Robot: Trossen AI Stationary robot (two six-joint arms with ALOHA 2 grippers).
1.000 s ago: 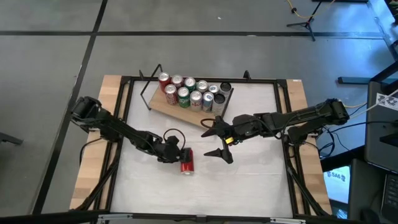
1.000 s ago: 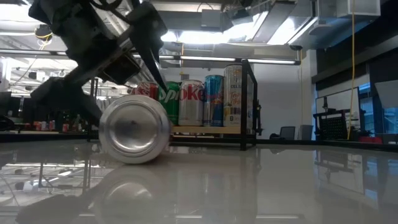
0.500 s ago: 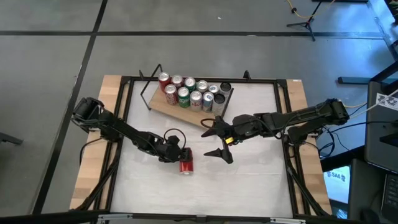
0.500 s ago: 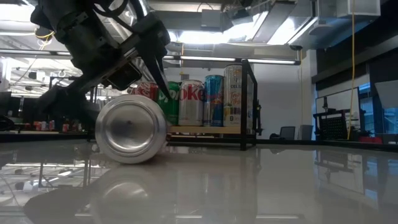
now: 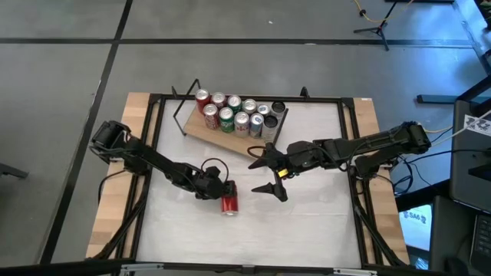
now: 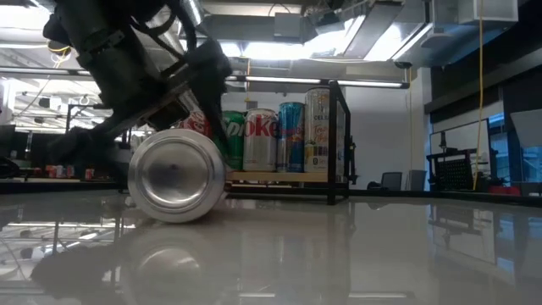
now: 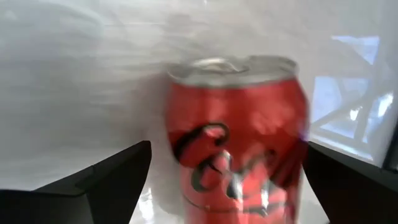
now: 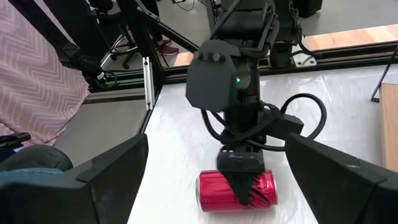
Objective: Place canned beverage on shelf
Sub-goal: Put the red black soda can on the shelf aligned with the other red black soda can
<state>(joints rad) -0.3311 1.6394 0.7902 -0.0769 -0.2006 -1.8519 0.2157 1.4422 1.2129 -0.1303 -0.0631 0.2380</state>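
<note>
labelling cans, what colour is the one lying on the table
Red with a silver end, best in the left wrist view.

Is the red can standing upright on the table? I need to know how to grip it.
No. The red can lies on its side on the table, below the left gripper.

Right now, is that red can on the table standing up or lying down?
Lying on its side. The red can shows its long side from above, and its round silver end faces the low camera, with the open left gripper straddling it.
</note>
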